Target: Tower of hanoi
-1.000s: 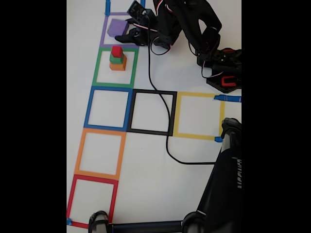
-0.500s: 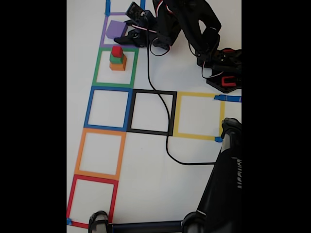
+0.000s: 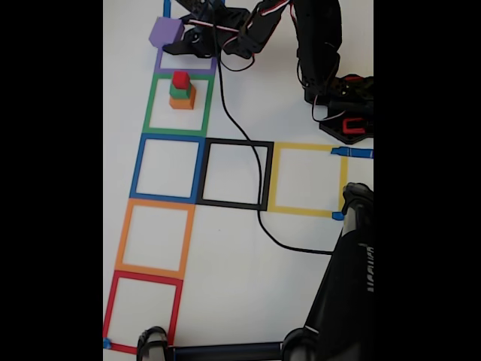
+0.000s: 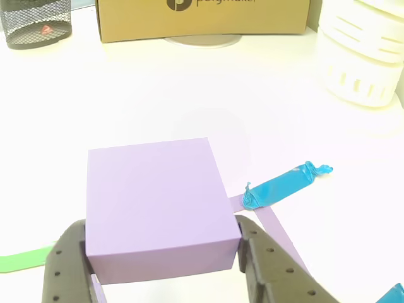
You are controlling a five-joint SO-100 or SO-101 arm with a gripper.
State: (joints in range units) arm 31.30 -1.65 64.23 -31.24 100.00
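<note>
Fixed view: gripper (image 3: 174, 47) clamps purple cube (image 3: 166, 33) at top of purple tape square (image 3: 186, 66), lifted off desk (image 3: 301, 105). Orange cube (image 3: 182, 99), green cube (image 3: 179, 90), red cube (image 3: 180, 79) stacked in green tape square (image 3: 179, 132).

Other view: jaws squeeze purple cube (image 4: 158, 205) low on both sides. Carry level, clear stack, avoid cable (image 3: 248, 165).

- Your bench (image 3: 301, 90) is plain white.
- Flat on it you have taped square outlines: purple (image 3: 186, 65), green (image 3: 178, 104), blue (image 3: 169, 168), orange (image 3: 154, 238) and red (image 3: 143, 312) in a column, with black (image 3: 235, 174) and yellow (image 3: 307, 179) branching right.
- The orange cube (image 3: 182, 98) rests inside the green outline.
- A black cable (image 3: 259, 218) trails across the surface.
- At the far edge you see a cardboard box (image 4: 202, 16), a mesh basket (image 4: 38, 22) and a white spool (image 4: 361, 50).
</note>
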